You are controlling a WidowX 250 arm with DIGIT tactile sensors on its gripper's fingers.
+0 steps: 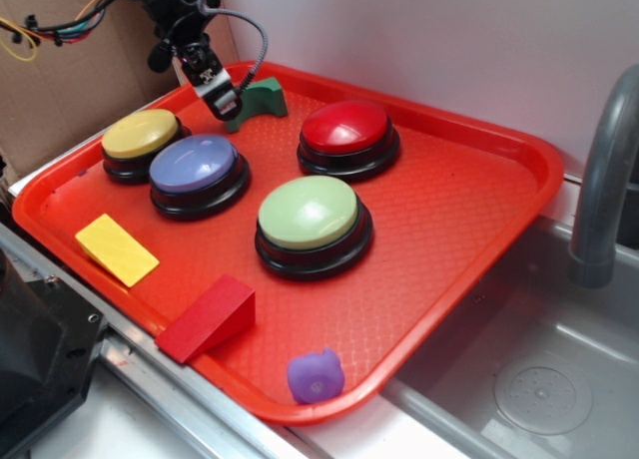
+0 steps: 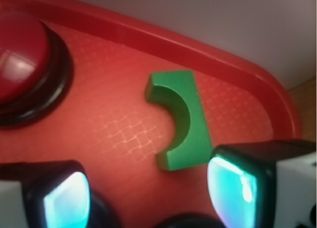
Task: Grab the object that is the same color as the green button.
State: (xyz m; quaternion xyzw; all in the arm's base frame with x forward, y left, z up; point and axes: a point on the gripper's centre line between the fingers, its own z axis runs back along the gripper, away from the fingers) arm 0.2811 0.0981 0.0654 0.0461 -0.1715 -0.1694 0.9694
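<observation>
Green arch block sits just beside the claw in the exterior view, ungrasped. In the wrist view the claw is spread wide and empty, block just ahead; approach still under way, grasp remains.

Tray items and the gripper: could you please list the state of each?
Gripper: jaws open, empty.
Green arch block: lying flat, ungrasped, near the tray rim.
Green button: upright, untouched.
Red button: upright, untouched.
Red wedge: resting on tray.
</observation>
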